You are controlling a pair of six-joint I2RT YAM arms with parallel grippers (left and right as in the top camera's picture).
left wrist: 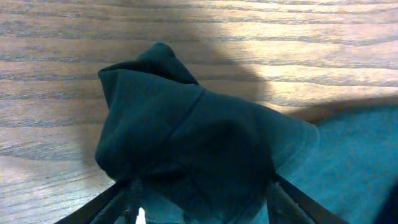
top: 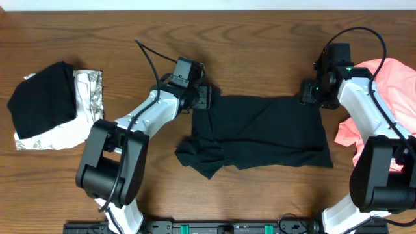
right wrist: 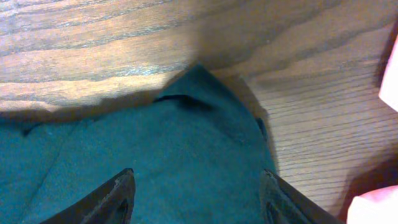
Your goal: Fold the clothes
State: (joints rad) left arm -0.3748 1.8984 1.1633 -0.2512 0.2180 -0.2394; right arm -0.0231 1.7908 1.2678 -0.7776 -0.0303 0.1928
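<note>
A black T-shirt [top: 266, 130] lies part-folded at the table's middle, its lower left corner crumpled. My left gripper [top: 205, 97] sits at the shirt's upper left corner. In the left wrist view a bunched lump of the shirt [left wrist: 186, 124] rests between the spread fingers of this gripper [left wrist: 199, 202], which is open. My right gripper [top: 307, 91] is at the upper right corner. There it [right wrist: 196, 186] stands open over the flat pointed corner of the cloth [right wrist: 155, 143], fingers wide apart.
A folded black garment [top: 42, 101] rests on a white-grey patterned one [top: 88, 97] at the far left. A salmon-pink garment [top: 390, 84] lies heaped at the right edge beside the right arm, and this pink cloth [right wrist: 390, 81] shows in the right wrist view.
</note>
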